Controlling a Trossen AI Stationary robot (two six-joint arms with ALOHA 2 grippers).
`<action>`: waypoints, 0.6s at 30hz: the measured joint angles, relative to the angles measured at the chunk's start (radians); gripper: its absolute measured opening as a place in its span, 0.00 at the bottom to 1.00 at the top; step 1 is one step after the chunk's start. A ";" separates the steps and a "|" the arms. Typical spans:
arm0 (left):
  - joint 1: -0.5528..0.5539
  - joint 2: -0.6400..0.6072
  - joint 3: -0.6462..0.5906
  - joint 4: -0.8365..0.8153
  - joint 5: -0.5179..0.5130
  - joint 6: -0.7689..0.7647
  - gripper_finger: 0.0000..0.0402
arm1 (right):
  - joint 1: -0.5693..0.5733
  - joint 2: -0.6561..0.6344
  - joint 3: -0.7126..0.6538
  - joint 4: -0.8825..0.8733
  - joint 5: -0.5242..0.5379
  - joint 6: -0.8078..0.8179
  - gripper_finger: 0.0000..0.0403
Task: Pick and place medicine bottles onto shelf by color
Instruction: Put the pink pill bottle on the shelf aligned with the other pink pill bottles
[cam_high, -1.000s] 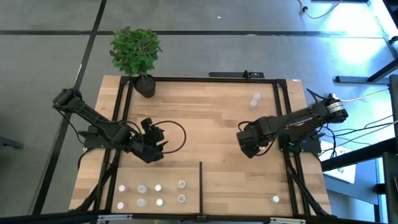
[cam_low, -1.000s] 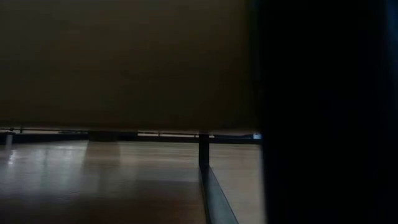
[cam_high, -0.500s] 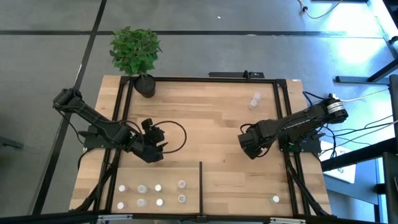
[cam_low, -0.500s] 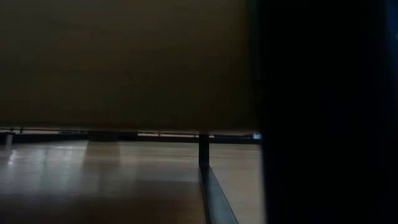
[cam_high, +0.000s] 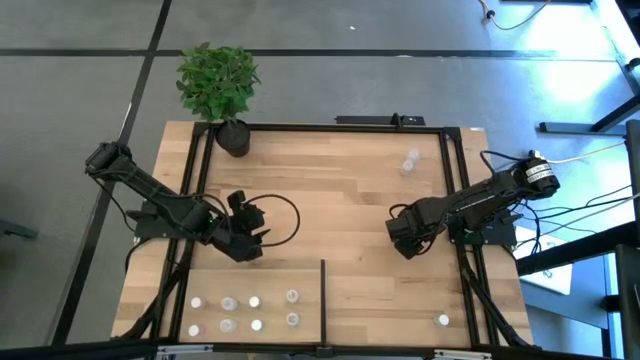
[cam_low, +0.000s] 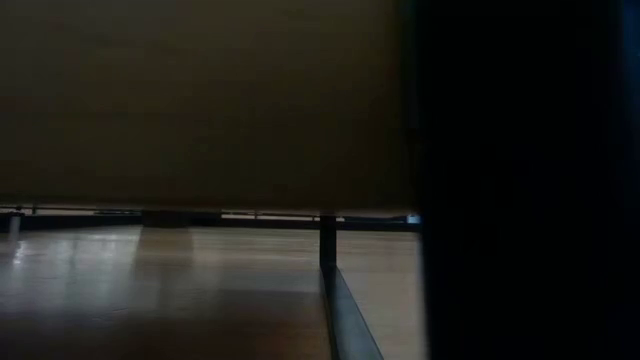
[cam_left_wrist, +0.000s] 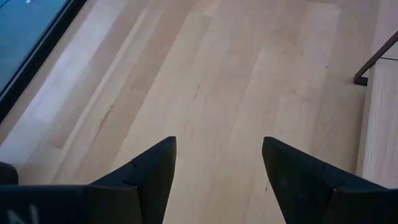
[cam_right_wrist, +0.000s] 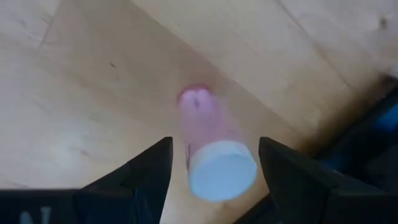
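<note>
Right end effector (cam_right_wrist: 211, 158) hangs by the shelf's (cam_high: 340, 190) right rail, fingers spread about a pinkish medicine bottle (cam_right_wrist: 214, 152), grip unconfirmed. Left end effector (cam_left_wrist: 217, 162) gapes empty at left. Eight bottles (cam_high: 243, 312) stand near-left of the divider bar (cam_high: 322, 295); plant pot (cam_high: 234, 137) far-left.

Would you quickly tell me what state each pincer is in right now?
Left pincer: open, empty, above bare wood.
Right pincer: fingers on either side of a pinkish bottle with a white cap; a firm grip cannot be told.
</note>
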 joint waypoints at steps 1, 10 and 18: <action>0.000 0.000 0.000 0.000 0.000 0.000 0.58 | 0.000 0.000 -0.006 0.003 0.000 0.000 0.59; 0.000 0.000 0.000 0.000 0.000 0.000 0.58 | 0.000 0.000 -0.020 0.068 0.061 -0.030 0.59; 0.000 0.000 0.000 0.000 0.000 0.000 0.58 | 0.000 0.000 -0.020 0.090 0.057 -0.029 0.52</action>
